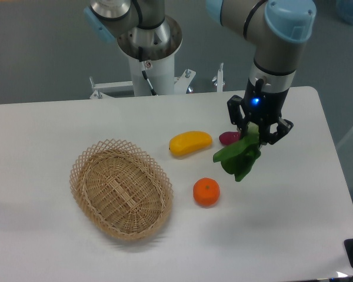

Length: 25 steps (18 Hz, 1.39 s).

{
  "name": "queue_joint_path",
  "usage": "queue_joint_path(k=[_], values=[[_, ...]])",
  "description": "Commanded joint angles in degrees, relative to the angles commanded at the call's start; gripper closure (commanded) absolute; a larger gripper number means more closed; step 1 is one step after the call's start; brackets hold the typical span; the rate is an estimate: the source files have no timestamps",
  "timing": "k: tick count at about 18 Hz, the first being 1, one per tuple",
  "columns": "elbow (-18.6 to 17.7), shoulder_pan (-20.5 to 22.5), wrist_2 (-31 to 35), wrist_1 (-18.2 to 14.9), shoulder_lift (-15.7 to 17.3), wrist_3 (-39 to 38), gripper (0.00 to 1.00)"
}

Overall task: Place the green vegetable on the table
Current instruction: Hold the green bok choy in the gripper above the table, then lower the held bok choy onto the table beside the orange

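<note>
My fingers (251,130) are closed on the pale stem end of the vegetable (240,157), gripper (254,133) pointing straight down. Grip is at the top of it; the dark green leaves hang below and fan out down-left, tilted. The leaves look clear of the table (294,200), so it's held in the air above the surface, not resting on it; I can't tell how high. A blue light is lit on my wrist, just above the fingers.

Everything else relative to the vegetable:
- Purple sweet potato (228,138): just left of the stem end, seemingly close to my left-side finger, partly hidden by leaf and finger. Can't tell if it touches either.
- Mango (190,143): further left, lying on the table, long axis roughly left-right, just beside the sweet potato with a small gap.
- Orange (206,192): below-left of the leaf tips, near but apart, on the table.
- Basket (121,188): well to the left, beyond the orange, sitting flat, nothing visible inside it. Its right rim is near the orange, not touching.

My arm rises from the gripper up out of the top of the frame. Arm base (150,53) is mounted at the table's far edge, up-left of the vegetable and well apart.
</note>
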Motion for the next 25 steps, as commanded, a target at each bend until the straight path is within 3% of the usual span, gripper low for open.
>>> queue_joint_path(k=[12, 17, 20, 25], values=[[-0.3, -0.2, 0.3, 0.3, -0.4, -0.5, 0.55], [-0.5, -0.7, 0.3, 1.8, -0.5, -3.9, 0.55], [-1.0, -1.1, 0.3, 4.6, -1.4, -5.4, 0.56], [-4.1, -1.9, 2.4, 15.6, -4.6, -6.8, 0.56]])
